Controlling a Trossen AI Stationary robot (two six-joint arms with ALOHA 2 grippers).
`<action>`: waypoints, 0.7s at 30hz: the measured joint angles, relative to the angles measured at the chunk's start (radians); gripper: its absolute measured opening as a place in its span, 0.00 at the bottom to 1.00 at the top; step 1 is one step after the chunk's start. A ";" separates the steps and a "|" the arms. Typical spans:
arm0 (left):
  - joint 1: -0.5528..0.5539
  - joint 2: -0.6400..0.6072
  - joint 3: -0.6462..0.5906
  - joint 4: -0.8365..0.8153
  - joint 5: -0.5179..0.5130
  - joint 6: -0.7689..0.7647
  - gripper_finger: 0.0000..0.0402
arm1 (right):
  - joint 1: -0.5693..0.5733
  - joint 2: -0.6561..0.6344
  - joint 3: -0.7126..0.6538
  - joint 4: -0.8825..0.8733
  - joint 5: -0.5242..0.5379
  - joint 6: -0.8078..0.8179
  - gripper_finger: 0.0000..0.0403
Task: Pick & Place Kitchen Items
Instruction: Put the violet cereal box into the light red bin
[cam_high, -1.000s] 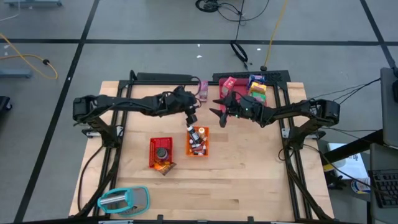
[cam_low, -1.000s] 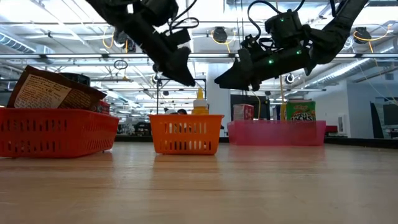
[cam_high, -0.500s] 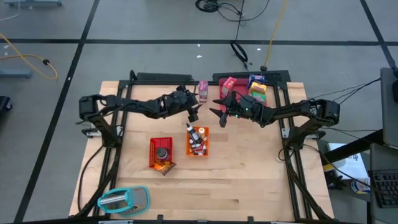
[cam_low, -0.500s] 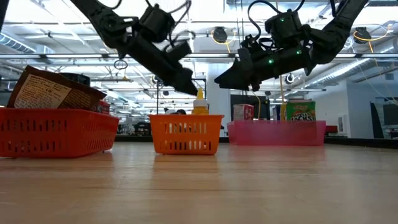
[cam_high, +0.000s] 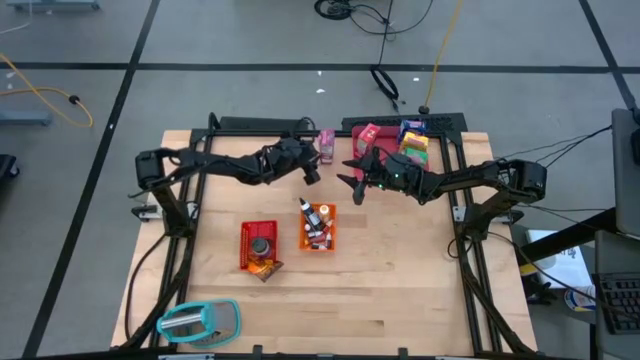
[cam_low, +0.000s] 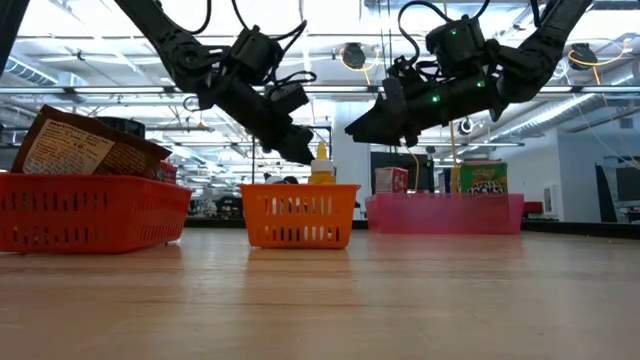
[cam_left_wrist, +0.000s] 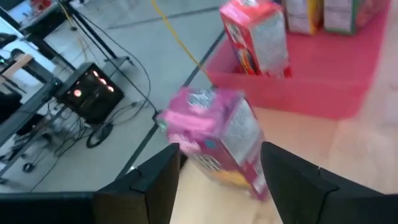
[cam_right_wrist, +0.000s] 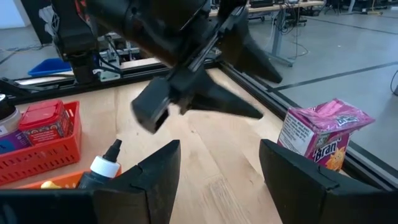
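The left end effector (cam_high: 312, 172), fingers part open and empty, is lining up on the pink carton (cam_high: 326, 143) standing at its 1 o'clock on the tabletop (cam_high: 400, 270); next it needs to straddle the carton and close. The right end effector (cam_high: 352, 183), also part open, is hovering nearby.

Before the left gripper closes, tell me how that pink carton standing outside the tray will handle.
The pink carton looks like thin printed card, so probably light and crushable under a hard squeeze. It stands upright on a narrow base, so a nudge may tip it. Its flat sides should suit the open left gripper, whose fingers are lining up on it.
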 joint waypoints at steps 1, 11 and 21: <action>0.004 0.006 0.000 0.015 0.011 0.001 0.56 | 0.000 0.000 0.000 -0.001 0.000 -0.001 0.52; 0.017 0.051 0.001 0.084 0.053 0.055 0.54 | 0.000 0.000 0.000 -0.004 0.002 -0.003 0.52; 0.049 0.097 0.004 0.152 0.099 0.084 0.54 | 0.000 0.000 0.000 0.003 0.002 -0.003 0.52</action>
